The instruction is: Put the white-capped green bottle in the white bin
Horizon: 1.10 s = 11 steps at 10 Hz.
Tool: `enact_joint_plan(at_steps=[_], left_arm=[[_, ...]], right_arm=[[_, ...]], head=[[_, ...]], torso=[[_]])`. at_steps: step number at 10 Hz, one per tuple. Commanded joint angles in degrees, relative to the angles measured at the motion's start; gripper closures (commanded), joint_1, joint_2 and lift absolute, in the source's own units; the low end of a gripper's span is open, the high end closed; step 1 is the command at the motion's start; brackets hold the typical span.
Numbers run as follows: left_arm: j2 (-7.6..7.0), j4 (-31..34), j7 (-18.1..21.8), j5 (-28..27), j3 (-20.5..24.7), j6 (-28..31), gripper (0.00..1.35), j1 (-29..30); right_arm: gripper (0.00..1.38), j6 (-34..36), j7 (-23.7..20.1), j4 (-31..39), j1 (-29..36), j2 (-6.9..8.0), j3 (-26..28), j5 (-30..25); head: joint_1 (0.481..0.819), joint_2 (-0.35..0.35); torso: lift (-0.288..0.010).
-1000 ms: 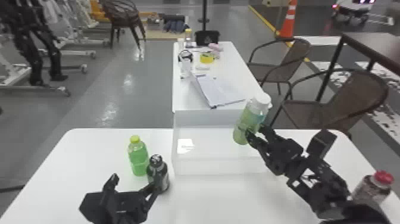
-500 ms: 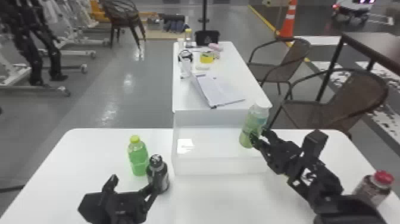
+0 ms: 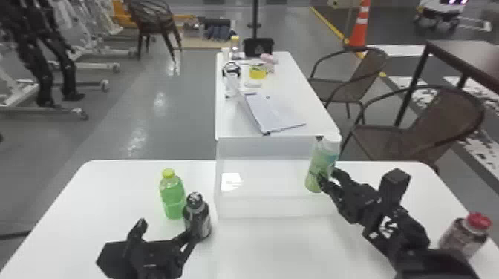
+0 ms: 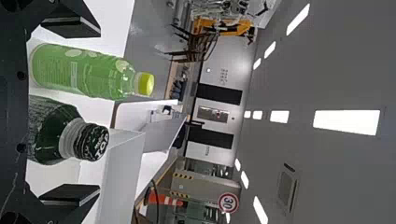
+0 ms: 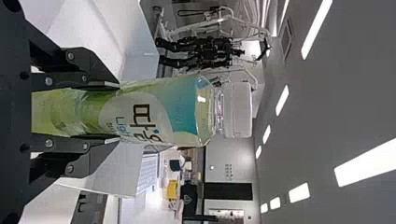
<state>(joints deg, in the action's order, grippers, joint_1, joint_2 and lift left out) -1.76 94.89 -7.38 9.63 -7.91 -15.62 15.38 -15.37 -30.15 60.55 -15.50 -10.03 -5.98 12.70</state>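
I see the white-capped green bottle [image 3: 323, 157], a little tilted, at the right side of the white bin [image 3: 274, 206]. The right gripper [image 3: 328, 177] has its two fingers around it. I cannot tell if its base touches the bin. To the left stand the yellow-capped green bottle [image 3: 173, 196] and, nearer, the dark bottle [image 3: 197, 222]. The left gripper [image 3: 166, 230] has its fingers wide apart, near them.

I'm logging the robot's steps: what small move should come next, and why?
Probably ease the right gripper further open: its fingers are still around the green bottle, whose base seems within the bin, near its right end.
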Motion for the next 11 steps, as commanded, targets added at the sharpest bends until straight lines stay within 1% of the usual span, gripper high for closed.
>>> enact_joint_plan(at_steps=[1,2,3,4,7,8,9,10,11], left_arm=[[0.0,-0.1,0.0,0.0,0.0,-0.1,0.13,-0.1],[0.0,-0.1,0.0,0.0,0.0,-0.1,0.13,-0.1],[0.0,-0.1,0.0,0.0,0.0,-0.1,0.13,-0.1],[0.0,-0.1,0.0,0.0,0.0,-0.1,0.13,-0.1],[0.0,-0.2,0.0,0.0,-0.1,-0.1,0.13,-0.1],[0.0,-0.2,0.0,0.0,-0.2,-0.1,0.13,-0.2],[0.0,-0.3,0.0,0.0,-0.3,-0.2,0.13,-0.2],[0.0,-0.3,0.0,0.0,-0.4,-0.2,0.13,-0.3],[0.09,-0.3,0.0,0.0,-0.4,-0.3,0.13,-0.3]], right_arm=[[0.87,0.0,0.0,-0.7,-0.1,0.09,0.0,0.5],[0.74,-0.1,0.0,-0.7,-0.1,0.18,0.0,0.7],[0.55,-0.3,0.0,-0.8,-0.1,0.18,0.0,0.8],[0.48,-0.4,0.0,-0.8,-0.1,0.18,0.0,1.0],[0.47,-0.8,0.1,-0.5,0.1,0.18,0.0,1.2],[0.47,-0.9,0.1,0.6,0.9,0.18,0.0,1.8],[0.47,-0.9,0.2,3.9,2.9,0.18,0.5,2.3],[0.47,-0.8,2.8,10.8,7.4,0.45,2.0,1.5],[0.46,-0.1,9.7,20.1,14.4,0.62,3.2,1.5]], head=[[0.549,0.0],[0.549,0.0],[0.549,0.0],[0.549,0.0],[0.549,0.0],[0.549,0.0],[0.549,0.0],[0.549,0.0],[0.549,0.0]], torso=[[-0.1],[-0.1],[-0.1],[-0.1],[-0.1],[-0.1],[-0.1],[-0.1],[-0.1]])
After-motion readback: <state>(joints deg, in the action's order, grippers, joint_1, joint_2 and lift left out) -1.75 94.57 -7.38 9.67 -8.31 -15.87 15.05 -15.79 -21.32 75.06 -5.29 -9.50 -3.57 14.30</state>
